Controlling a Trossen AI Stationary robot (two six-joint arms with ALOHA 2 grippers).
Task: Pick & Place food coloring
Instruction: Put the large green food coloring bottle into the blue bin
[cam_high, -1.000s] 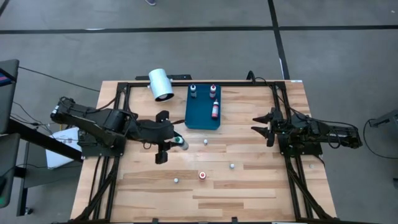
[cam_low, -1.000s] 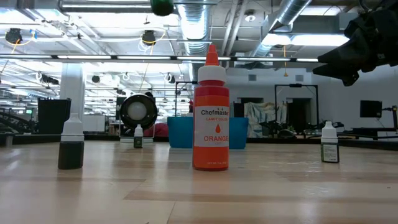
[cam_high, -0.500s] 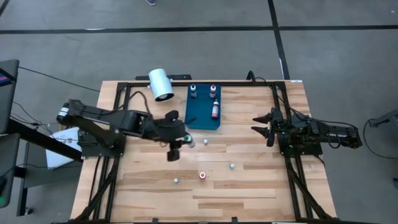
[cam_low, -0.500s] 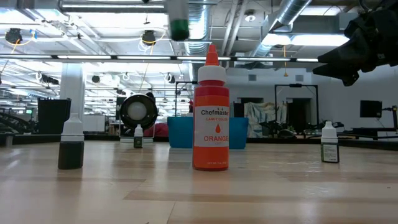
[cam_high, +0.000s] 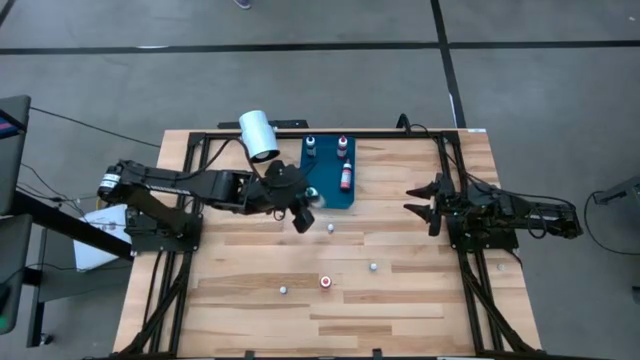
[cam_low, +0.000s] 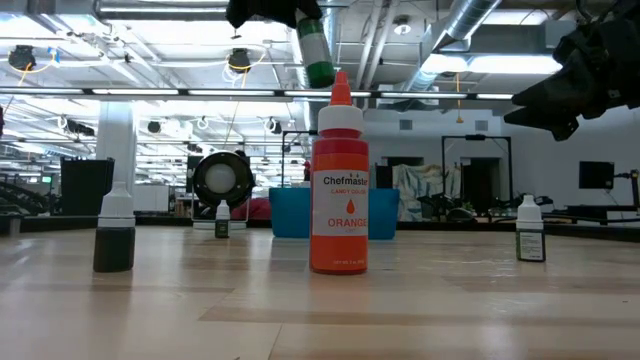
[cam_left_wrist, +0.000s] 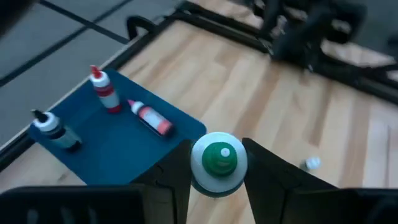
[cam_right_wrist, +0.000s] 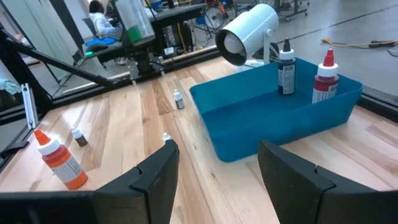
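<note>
My left gripper (cam_high: 306, 203) is shut on a small pale food coloring bottle with a green top (cam_left_wrist: 219, 160), high above the table by the near left corner of the blue tray (cam_high: 322, 190). In the low view the bottle (cam_low: 316, 48) hangs a little tilted, its lower end green. The tray holds a dark-topped bottle (cam_high: 310, 147) and a red-topped one (cam_high: 343, 146), both standing, and a red one lying down (cam_high: 346, 177). An orange bottle (cam_low: 338, 190) and several tiny bottles (cam_high: 331, 228) stand on the wood. My right gripper (cam_high: 412, 200) waits open at the table's right edge. My left gripper pinches the green-topped bottle between its two fingers, one on each side of the body near its upper end (cam_left_wrist: 198, 167). The fingers slant downward toward the tray. The bottle hangs below them, slightly tilted, lifted well clear of the table.
A large white cylinder (cam_high: 259, 135) lies at the far edge, left of the tray. A black frame (cam_high: 400, 135) runs along the table's far edge and sides. Bare wood lies between the tray and my right gripper.
My left gripper has carried the bottle toward the table's right and far edges, up to the tray's near left corner, sinking a little. Its wrist has rolled, and the bottle has turned from lying tilted to hanging nearly upright.
</note>
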